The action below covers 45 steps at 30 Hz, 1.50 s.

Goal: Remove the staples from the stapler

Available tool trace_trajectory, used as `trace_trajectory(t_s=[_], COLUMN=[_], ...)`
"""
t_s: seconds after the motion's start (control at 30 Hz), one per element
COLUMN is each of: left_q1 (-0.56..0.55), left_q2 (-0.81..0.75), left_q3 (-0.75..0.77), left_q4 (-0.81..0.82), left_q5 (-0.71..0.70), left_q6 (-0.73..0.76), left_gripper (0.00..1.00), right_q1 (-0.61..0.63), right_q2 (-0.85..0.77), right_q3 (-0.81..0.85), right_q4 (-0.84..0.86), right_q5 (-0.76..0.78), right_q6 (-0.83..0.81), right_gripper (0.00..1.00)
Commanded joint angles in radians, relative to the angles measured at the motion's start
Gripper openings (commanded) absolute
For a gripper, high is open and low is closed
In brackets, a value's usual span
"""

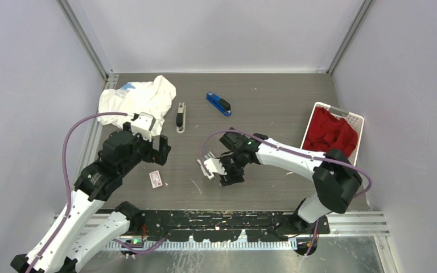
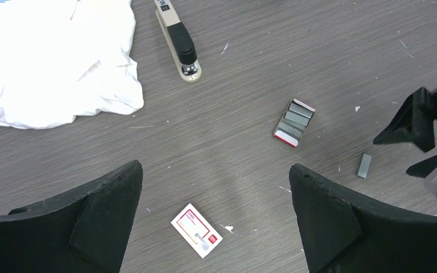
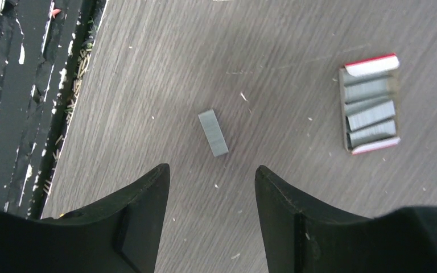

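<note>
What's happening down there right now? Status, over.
Left pincer open, empty. Right pincer open, loose staple strip just ahead. Nothing between them; open staple box off to the side.

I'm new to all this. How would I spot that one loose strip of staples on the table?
Find the right arm's black fingers over the grey table. Just beyond their tips lies a short grey strip of staples. Unlike the strips packed in the red-edged tray nearby, it lies alone on the bare tabletop.
</note>
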Motion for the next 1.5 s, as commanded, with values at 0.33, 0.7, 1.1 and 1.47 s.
trace_trajectory(t_s=[0.33, 0.7, 1.1, 1.47], left_q1=[0.033, 0.034, 0.035, 0.036], left_q2=[-0.028, -0.029, -0.028, -0.029], left_q3=[-0.010, -0.011, -0.014, -0.015], left_q4=[0.065, 0.066, 0.067, 0.067], left_q5=[0.004, 0.013, 0.020, 0.018], left_q6=[-0.015, -0.014, -0.015, -0.015], left_gripper=[1.00, 1.00, 1.00, 0.99], right_q1=[0.196, 0.218, 0.218, 0.198], right_q2=[0.177, 0.228, 0.280, 0.284], right_q3=[0.066, 0.089, 0.127, 0.141], right_q4=[0.085, 0.079, 0.014, -0.014], right_q5=[0.267, 0.315, 0.282, 0.271], right_q6=[0.086, 0.091, 0.082, 0.107], right_gripper=[0.55, 0.49, 0.27, 0.14])
